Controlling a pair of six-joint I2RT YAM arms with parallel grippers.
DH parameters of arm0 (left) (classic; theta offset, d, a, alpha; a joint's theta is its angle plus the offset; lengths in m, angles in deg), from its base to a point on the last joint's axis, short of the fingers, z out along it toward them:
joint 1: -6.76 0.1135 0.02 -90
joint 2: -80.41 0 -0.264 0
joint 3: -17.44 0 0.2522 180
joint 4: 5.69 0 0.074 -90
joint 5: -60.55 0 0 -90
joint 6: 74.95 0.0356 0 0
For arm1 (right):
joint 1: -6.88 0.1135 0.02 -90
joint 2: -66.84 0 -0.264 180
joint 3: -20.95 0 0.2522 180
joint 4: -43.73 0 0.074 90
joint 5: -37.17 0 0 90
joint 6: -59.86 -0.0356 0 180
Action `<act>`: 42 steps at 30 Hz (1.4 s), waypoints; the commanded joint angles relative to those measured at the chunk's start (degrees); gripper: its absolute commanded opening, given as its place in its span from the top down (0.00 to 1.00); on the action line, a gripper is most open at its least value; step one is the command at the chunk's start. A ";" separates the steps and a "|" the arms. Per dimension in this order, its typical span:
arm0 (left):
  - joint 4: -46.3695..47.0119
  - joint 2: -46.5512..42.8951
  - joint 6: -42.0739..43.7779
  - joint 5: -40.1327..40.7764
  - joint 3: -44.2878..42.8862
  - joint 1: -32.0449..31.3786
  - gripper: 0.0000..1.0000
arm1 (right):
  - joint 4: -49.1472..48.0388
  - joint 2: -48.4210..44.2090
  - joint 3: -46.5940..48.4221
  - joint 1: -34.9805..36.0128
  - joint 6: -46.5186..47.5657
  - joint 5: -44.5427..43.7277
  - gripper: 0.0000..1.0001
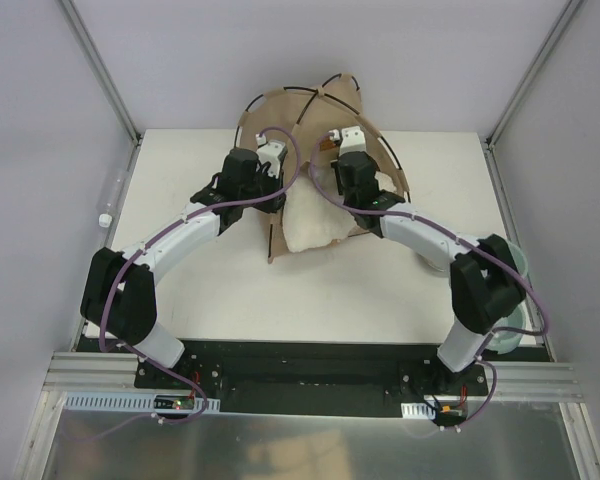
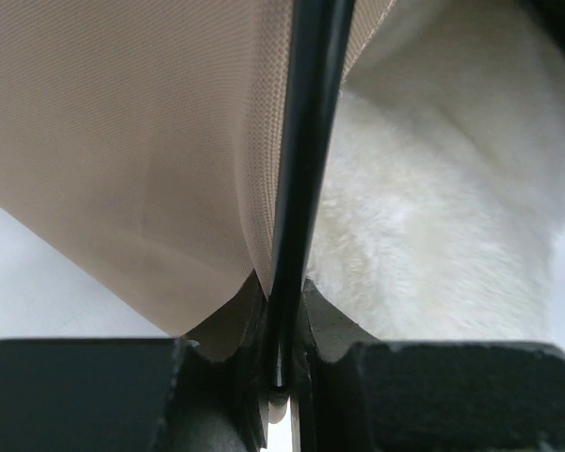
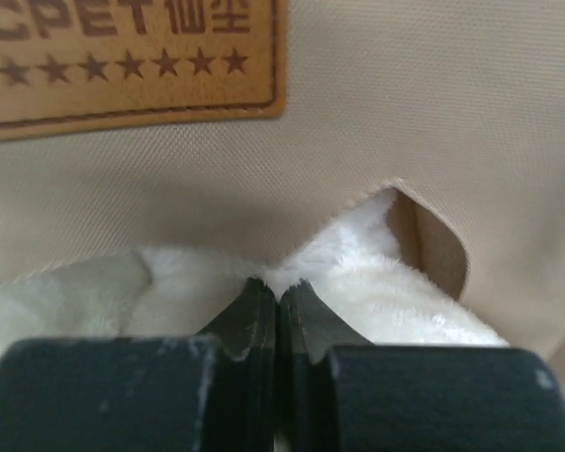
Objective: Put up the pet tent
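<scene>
**A:** Where does everything sit on the table (image 1: 180,290)?

**B:** The pet tent (image 1: 388,165) is at the far middle, already standing as a dome. Both arms reach forward to it, the left arm at its left edge and the right arm at its right panel. Neither is clearly nearer.

**A:** Anything inside it?

**B:** A cream pillow (image 1: 310,225) lies within the tent's footprint. It spills toward the near side between the two arms.

**A:** And the grippers?

**B:** The left gripper (image 2: 284,311) is clamped down on a black pole (image 2: 301,141) at the hem of the tan fabric. The pole's long axis runs straight up and away from the jaws, with fabric on its left and pillow on its right.

**A:** The right one?

**B:** The right gripper (image 3: 278,287) has its jaws pressed together, tips against the pillow's fur just below the tan wall. I can't tell whether any fluff is pinched. The brown label (image 3: 122,56) sits above and to the left of it.

**A:** So what does the coming move turn on?

**B:** I'd say the pole: the tent wall rises along it from the left jaws, so lifting along that line should raise the wall
</scene>
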State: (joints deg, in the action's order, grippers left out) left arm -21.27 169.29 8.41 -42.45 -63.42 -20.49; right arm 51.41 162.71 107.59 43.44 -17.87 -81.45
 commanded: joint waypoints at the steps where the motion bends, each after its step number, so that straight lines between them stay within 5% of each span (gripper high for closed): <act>1: 2.00 0.50 -2.33 -1.25 -3.05 0.35 1.00 | -11.87 7.73 2.33 0.27 5.85 -6.86 1.00; 5: 2.00 0.68 -2.33 -1.07 -3.22 0.44 1.00 | -2.01 9.16 6.05 0.27 -0.92 -11.38 0.98; 11: 2.00 0.94 -1.98 -0.63 -3.31 0.44 1.00 | 5.72 -1.20 2.79 0.27 -11.03 -3.29 0.42; 16: 2.00 1.12 -1.80 -0.63 -3.49 0.44 1.00 | 14.68 -8.94 1.39 0.18 -15.70 -0.04 0.12; 20: 2.00 1.29 -1.80 -0.54 -3.49 0.44 1.00 | 20.05 -12.64 0.94 0.18 -15.97 6.63 0.01; 25: 2.00 1.03 -1.98 -0.37 -3.40 0.44 1.00 | 24.37 -9.67 1.74 0.27 -15.61 16.21 0.01; 35: 2.00 0.33 -2.51 -0.80 -2.52 0.44 1.00 | 22.09 8.96 4.29 0.27 -17.19 19.49 0.07; 37: 0.60 0.33 -2.42 -0.89 -2.69 0.44 1.00 | 19.46 10.64 3.06 0.36 -17.98 18.34 0.24; 41: 0.16 -0.02 -2.42 -0.80 -2.70 0.35 1.00 | 13.56 11.18 -0.10 0.36 -19.30 16.15 1.00; 42: 0.07 0.06 -2.25 -0.80 -2.78 0.44 1.00 | 13.04 10.91 -0.02 0.45 -19.74 15.62 1.00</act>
State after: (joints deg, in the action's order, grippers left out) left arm -22.28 170.19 8.41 -42.47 -64.33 -20.51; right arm 68.28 172.33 109.80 43.46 -34.83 -64.05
